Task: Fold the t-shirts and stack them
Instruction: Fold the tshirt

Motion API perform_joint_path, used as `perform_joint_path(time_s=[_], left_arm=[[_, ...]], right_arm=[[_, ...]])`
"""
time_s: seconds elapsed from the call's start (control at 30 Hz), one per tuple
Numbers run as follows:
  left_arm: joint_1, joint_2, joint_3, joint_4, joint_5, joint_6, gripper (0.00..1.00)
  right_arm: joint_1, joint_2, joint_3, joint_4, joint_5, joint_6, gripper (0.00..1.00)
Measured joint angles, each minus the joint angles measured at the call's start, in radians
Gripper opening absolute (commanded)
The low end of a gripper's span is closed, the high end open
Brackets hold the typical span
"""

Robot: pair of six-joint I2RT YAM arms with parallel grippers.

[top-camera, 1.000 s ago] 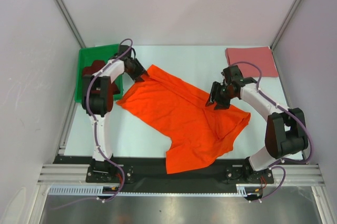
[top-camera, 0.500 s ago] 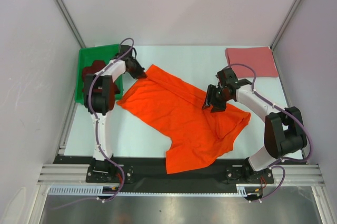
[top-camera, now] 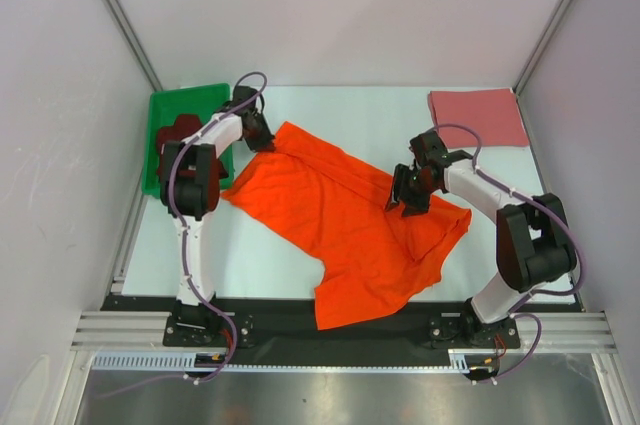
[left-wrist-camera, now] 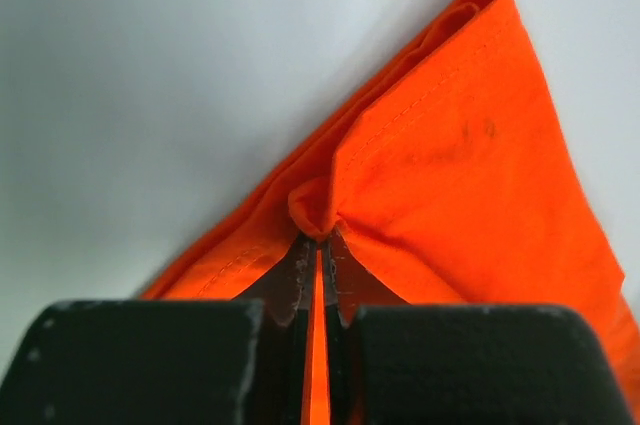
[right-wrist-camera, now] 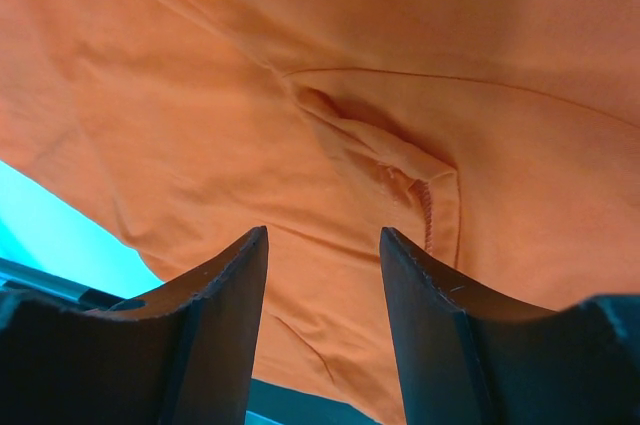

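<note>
Both arms have moved a little. The left pincer (top-camera: 262,137) has snapped shut on the far left corner of the orange t-shirt (top-camera: 340,230). The right pincer (top-camera: 408,200) has dipped a bit over the cloth. Its jaws stand partly open with nothing in them. I cannot tell if they touch the cloth.

The orange t-shirt lies spread out and slanted across the middle of the counter (top-camera: 380,120). Its near end hangs over the black rail (top-camera: 270,313). It looks soft, thin and light. It will flop and bunch up, not keep its shape. It should not break or slip much. Corners and sewn edges look like the best spots to pinch, like the thick hem the left pincer holds now. Just in front of the right pincer there is a small wrinkle with a sewn edge. That looks like a good spot to grab.

The pink t-shirt (top-camera: 478,110) sits folded in the far right corner, well away. The maroon t-shirt (top-camera: 182,131) is in the green bin (top-camera: 163,110), just beside the left arm, so that side is tight. The far middle of the counter is bare, and I think that is the best room for pulling the cloth flat.
</note>
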Motion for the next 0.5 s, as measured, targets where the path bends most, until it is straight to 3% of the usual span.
perform_joint_path(time_s=[0.17,0.5], left_arm=[[-0.001,-0.022,-0.039,0.015,-0.001,0.007,0.14],[-0.001,-0.023,-0.039,0.017,-0.002,0.008,0.18]], right_arm=[[0.000,0.032,0.017,-0.012,0.058,-0.004,0.53],[-0.013,0.097,0.050,-0.016,0.122,-0.056,0.47]])
